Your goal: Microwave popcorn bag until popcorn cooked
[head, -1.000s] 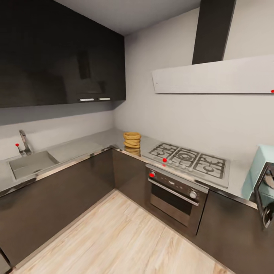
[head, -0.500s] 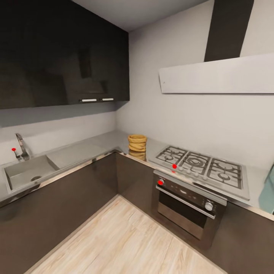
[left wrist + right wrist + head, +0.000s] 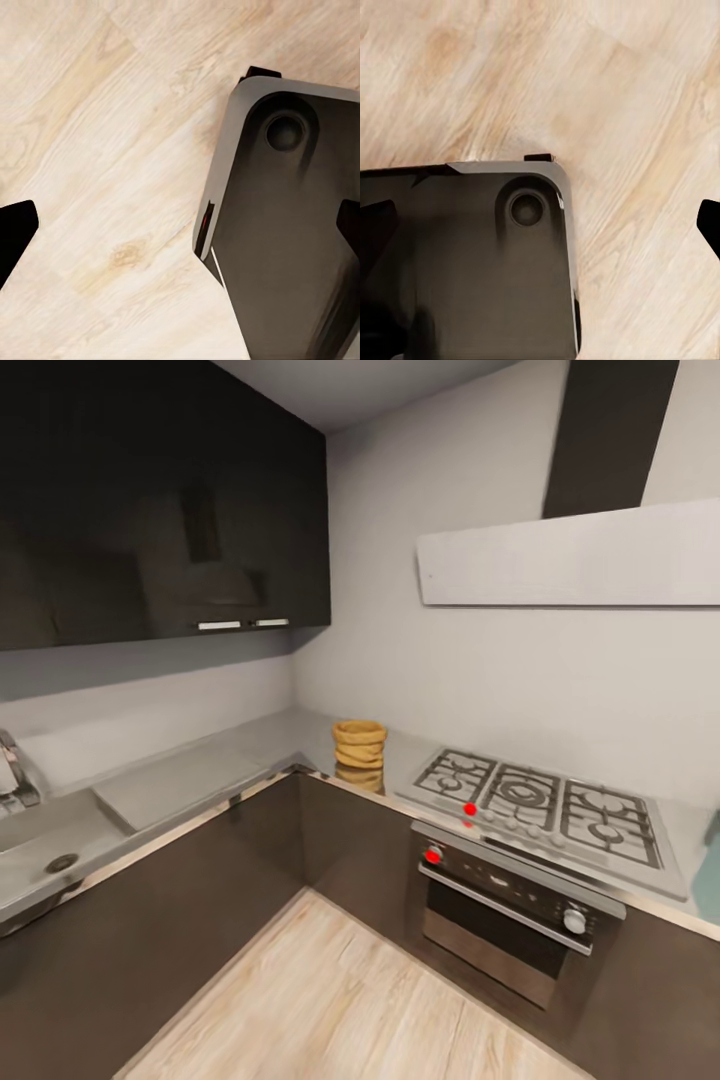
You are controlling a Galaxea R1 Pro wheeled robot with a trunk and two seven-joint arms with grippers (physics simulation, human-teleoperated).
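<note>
The golden-tan popcorn bag [image 3: 359,744] stands upright on the grey countertop [image 3: 200,775], in the corner just left of the gas hob [image 3: 545,807]. A pale-blue sliver of the microwave [image 3: 712,870] shows at the right edge of the head view. In the left wrist view my left gripper [image 3: 180,229] is open, its dark fingertips [image 3: 15,232] far apart over the wood floor. In the right wrist view my right gripper [image 3: 540,225] is open too, with nothing between its fingers. Both hang low beside my dark base [image 3: 292,225], far from the bag.
A stainless-steel built-in oven [image 3: 510,915] sits under the hob, and a white angled hood [image 3: 570,555] hangs above it. A steel sink [image 3: 45,845] is set in the counter's left run under dark wall cabinets [image 3: 150,500]. Light wood floor [image 3: 340,1010] lies in front.
The head view has moved forward and turned left: the microwave slid to the right edge and the sink to the left edge. The bag itself has not moved.
</note>
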